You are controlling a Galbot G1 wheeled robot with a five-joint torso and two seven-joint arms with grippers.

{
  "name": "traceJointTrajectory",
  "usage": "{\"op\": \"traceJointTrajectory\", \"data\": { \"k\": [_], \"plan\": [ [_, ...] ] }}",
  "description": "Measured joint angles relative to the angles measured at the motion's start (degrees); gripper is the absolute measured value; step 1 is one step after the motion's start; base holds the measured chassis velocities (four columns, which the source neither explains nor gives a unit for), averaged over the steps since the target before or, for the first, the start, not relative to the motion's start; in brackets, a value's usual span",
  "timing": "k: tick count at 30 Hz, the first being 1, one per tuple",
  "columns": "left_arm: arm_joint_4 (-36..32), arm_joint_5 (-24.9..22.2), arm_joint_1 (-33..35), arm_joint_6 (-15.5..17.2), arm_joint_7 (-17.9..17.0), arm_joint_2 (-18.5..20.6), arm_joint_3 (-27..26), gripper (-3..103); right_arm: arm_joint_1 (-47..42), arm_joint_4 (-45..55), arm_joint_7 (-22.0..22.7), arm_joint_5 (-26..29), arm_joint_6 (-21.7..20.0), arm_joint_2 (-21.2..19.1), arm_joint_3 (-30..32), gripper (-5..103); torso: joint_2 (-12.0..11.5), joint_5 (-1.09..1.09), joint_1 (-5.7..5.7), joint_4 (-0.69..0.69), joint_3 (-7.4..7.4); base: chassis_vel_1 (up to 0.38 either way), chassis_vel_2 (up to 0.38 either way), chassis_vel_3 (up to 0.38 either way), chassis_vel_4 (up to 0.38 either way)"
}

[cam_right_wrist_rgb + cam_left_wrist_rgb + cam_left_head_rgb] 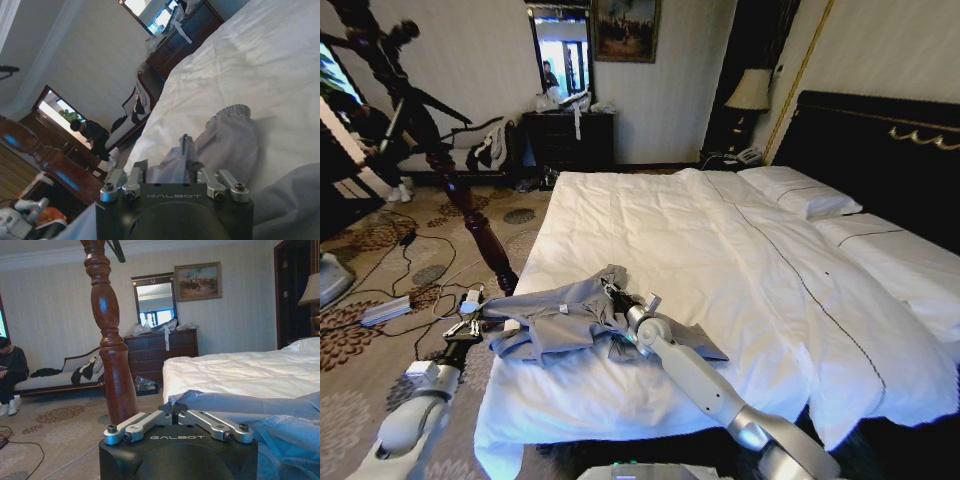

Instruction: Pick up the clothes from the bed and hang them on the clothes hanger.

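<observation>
Both grippers are working low in the frame: my right gripper (617, 297) is closing on the shirt (570, 318) on the bed (720, 250), my left gripper (470, 318) clamping its edge, ready for lifting.

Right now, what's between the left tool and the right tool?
Head view: the grey-blue shirt, crumpled on the bed's near corner, spans from the left tool at its edge to the right tool.
</observation>
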Motion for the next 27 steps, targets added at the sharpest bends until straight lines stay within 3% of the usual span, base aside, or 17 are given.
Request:
{"op": "traceJointTrajectory", "data": {
  "k": [1, 4, 7, 10, 16, 20, 22, 26, 27],
  "plan": [
    [0.0, 0.0, -0.1, 0.0, 0.0, 0.0, 0.0, 0, 0.0, -0.2, -0.4, -0.9, 0.3, -0.2, -0.1, 39, 0.0, 0.00, 0.00, 0.00, 0.00, 0.000, 0.000, 0.000, 0.000],
    [0.0, 0.0, -0.2, 0.0, 0.0, 0.0, 0.1, 0, -0.2, -0.6, -1.6, -2.3, 0.9, -0.6, -0.3, 23, 0.0, 0.00, 0.00, 0.00, 0.00, 0.000, 0.000, 0.000, 0.000],
    [0.0, -0.1, -0.2, 0.0, 0.0, 0.1, 0.2, 0, -0.3, -0.6, -2.0, -2.5, 1.4, -0.6, -0.3, 18, 0.0, 0.00, 0.00, 0.00, 0.00, 0.000, 0.000, 0.000, 0.000],
    [0.0, -0.1, -0.3, 0.0, -0.1, 0.1, 0.2, 0, -0.4, -0.4, -3.4, -3.1, 2.7, -0.5, -0.2, 2, 0.0, 0.00, 0.00, 0.00, 0.00, 0.000, 0.000, 0.000, 0.000],
    [0.0, -0.5, -0.2, -0.5, -0.1, 0.1, -0.2, 0, -1.3, 1.9, -5.9, -4.6, 5.3, -1.4, 0.0, 0, 0.0, 0.00, 0.00, 0.01, 0.00, 0.000, 0.000, 0.000, 0.000],
    [-1.5, -3.1, -0.2, -1.3, 0.2, 0.6, -1.0, 0, -3.7, 11.3, -10.6, -4.0, 7.7, -8.0, -0.1, 0, 0.0, 0.02, 0.00, 0.01, 0.00, 0.000, 0.000, 0.000, 0.000],
    [-2.1, -3.8, -0.3, -1.5, 0.4, 0.7, -1.2, 0, -4.2, 13.9, -10.9, -3.3, 8.0, -10.3, -0.1, 0, 0.0, 0.03, 0.00, 0.03, 0.00, 0.000, 0.000, 0.000, 0.000],
    [-6.3, -9.5, -1.0, -1.9, 2.0, 2.4, -3.1, 0, -6.6, 27.2, -11.0, 0.9, 8.3, -21.2, 2.0, 0, 0.0, 0.02, 0.00, -0.05, -0.01, 0.000, 0.000, 0.000, 0.000],
    [-6.3, -9.5, -1.0, -1.9, 2.0, 2.4, -3.1, 0, -6.6, 27.2, -11.0, 0.9, 8.3, -21.2, 2.0, 0, 0.0, 0.02, 0.00, -0.05, -0.01, 0.000, 0.000, 0.000, 0.000]
  ]
}}
